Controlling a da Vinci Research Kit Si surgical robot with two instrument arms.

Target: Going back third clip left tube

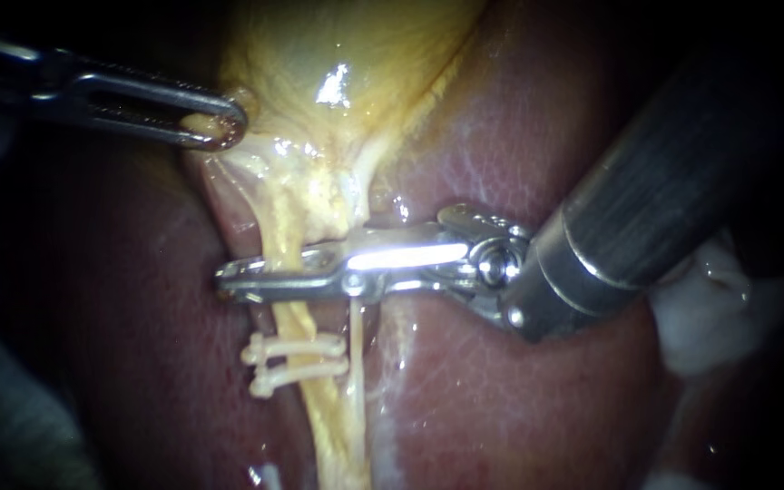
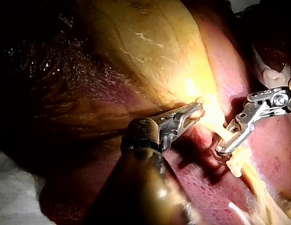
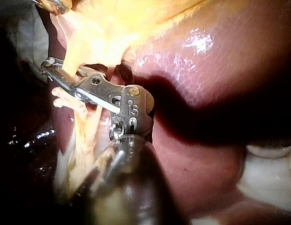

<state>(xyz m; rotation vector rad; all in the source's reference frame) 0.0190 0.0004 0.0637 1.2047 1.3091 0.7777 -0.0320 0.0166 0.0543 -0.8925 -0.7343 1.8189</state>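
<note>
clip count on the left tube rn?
2. The upper clip and lower clip sit close together on the left tube, just below where the right instrument crosses it. Another could be hidden at that crossing.

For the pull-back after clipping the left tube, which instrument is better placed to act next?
Right. The silver right instrument lies across the pale yellow left tube, just above two white clips. The left instrument's end effector is shut on the yellow gallbladder, holding it up.
</note>
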